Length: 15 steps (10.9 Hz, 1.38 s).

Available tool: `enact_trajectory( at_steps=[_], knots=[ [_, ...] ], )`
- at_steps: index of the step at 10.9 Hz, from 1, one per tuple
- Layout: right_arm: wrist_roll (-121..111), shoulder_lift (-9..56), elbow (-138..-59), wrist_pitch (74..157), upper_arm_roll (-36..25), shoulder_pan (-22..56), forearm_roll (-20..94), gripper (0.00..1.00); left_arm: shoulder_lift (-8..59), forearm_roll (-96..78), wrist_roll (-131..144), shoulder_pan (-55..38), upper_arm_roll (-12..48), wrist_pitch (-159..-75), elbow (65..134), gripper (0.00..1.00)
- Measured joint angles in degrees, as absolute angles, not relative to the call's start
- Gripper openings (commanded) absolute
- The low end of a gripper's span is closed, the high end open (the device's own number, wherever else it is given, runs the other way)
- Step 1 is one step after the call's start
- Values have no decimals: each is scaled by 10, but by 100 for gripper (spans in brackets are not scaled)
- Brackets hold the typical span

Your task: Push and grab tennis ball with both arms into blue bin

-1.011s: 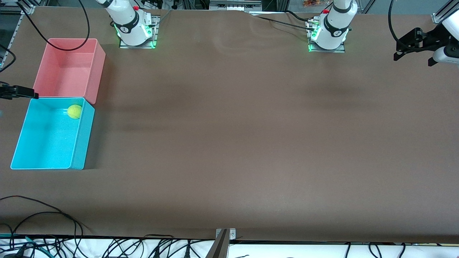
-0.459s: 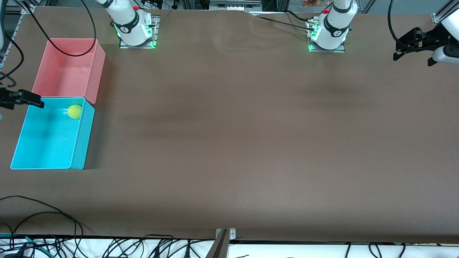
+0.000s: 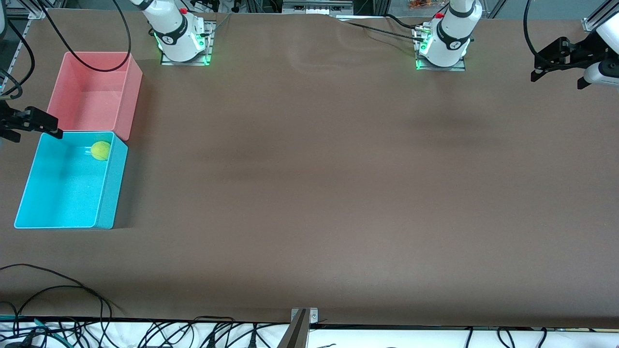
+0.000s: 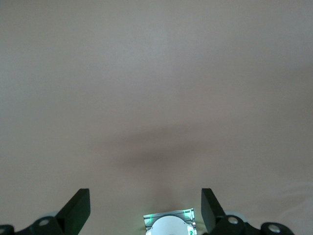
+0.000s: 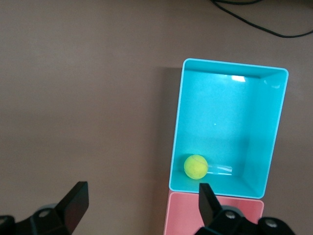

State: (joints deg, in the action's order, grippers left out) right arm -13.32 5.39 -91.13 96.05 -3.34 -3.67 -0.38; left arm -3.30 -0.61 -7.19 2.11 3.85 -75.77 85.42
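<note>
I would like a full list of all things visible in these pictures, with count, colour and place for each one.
tennis ball: one, yellow-green, inside the blue bin, in the corner next to the pink bin.
blue bin: one, cyan-blue, on the table at the right arm's end, nearer to the front camera than the pink bin.
pink bin: one, pink, touching the blue bin, nothing seen in it.
table: one, brown cover.
cables: several, black, along the table edge nearest the front camera.
right gripper: one, black, open, up over the table's edge by the two bins, holding nothing.
left gripper: one, black, open, waiting over the left arm's end of the table, holding nothing.
</note>
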Motion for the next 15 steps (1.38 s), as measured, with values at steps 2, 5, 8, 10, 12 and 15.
enact_trajectory(
  at_steps=[2, 5, 8, 10, 12, 15],
  knots=[
    [-133, 45, -913, 962, -33, -38, -4, 100, -33, -6, -72, 23, 38, -758, 854, 100],
    [-133, -4, -949, 963, -33, -39, -8, 100, -33, -6, -72, 23, 38, -758, 854, 100],
    [-133, -17, -965, 964, -33, -40, -11, 100, -33, -6, -72, 22, 39, -758, 854, 100],
    [-133, -17, -970, 963, -32, -38, -11, 100, -33, -6, -72, 22, 39, -758, 854, 100],
    [-133, -17, -971, 960, -31, -35, -11, 100, -33, -6, -72, 22, 39, -758, 854, 100],
    [-133, -17, -971, 953, -32, -27, -13, 100, -33, -6, -72, 22, 41, -758, 854, 100]
  ],
)
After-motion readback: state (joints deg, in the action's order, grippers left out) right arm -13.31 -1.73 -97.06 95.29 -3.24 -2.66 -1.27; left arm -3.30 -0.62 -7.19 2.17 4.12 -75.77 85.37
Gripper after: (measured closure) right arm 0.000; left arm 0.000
